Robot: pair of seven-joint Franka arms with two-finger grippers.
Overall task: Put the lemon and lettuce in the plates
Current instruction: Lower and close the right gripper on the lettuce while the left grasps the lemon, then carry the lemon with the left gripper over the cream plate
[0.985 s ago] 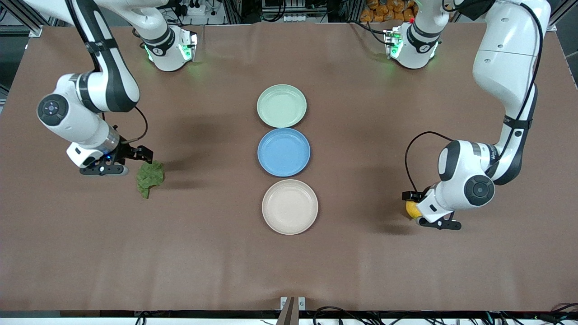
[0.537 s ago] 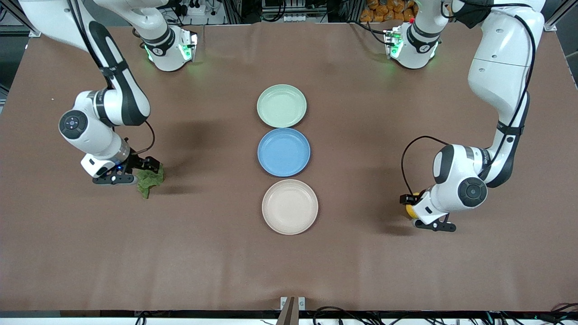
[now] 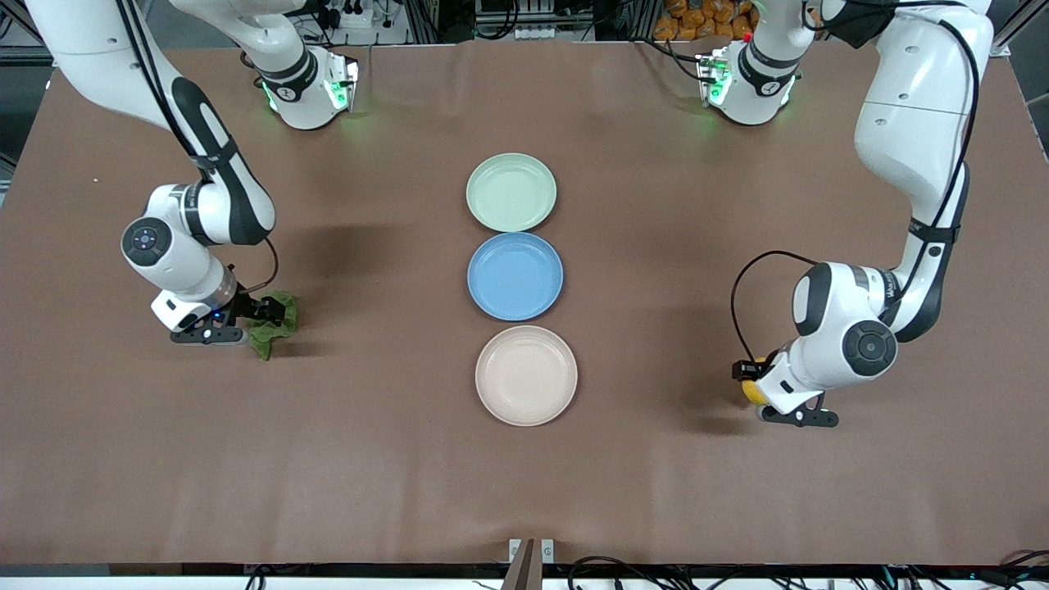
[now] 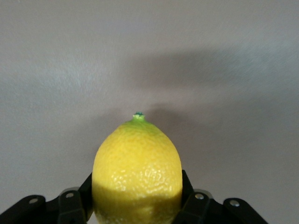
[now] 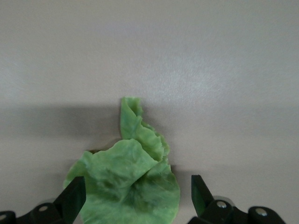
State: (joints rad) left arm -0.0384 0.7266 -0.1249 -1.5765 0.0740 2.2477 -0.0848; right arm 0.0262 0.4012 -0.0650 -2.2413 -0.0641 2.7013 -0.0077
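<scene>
Lemon [image 4: 137,175] between clamped jaws (lettuce [image 5: 128,186] unpinched)

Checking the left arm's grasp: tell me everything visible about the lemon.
The lemon is a small oval fruit, bright yellow with a pebbled skin and a small greenish nub at its tip. The left gripper is shut on it, one finger pressed against each side, nub pointing away from the wrist. It sits low at the brown table, toward the left arm's end; whether it touches the table cannot be told. In the front view only a yellow sliver shows beside the wrist.
</scene>
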